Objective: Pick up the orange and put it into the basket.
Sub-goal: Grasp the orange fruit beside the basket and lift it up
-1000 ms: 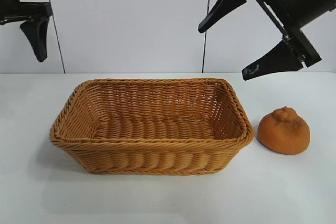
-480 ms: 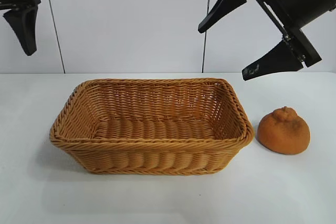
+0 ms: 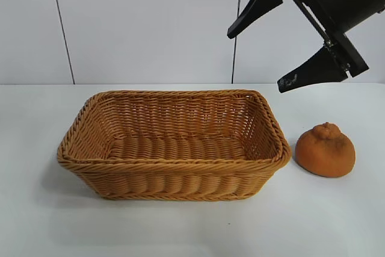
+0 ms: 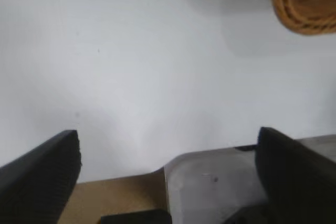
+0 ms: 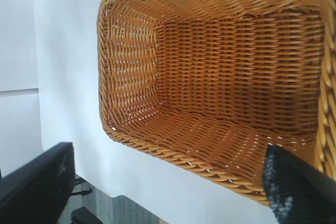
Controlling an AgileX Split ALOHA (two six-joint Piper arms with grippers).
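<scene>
White table [image 3: 180, 233] holds basket [image 3: 174, 192] beside orange [image 3: 325, 151]; panelled wall [image 3: 144, 22] behind.

I find no writing, label, brand mark or number that can be read anywhere around my claws. The wicker basket [image 3: 174, 145] below my right claw [image 3: 283, 55] and the orange [image 3: 325, 150] under it carry no print, and the white table [image 3: 192, 227] and wall panels behind are blank. From my left claw [image 4: 168, 166] I see mostly bare table and a corner of the basket, again with nothing to read.
</scene>
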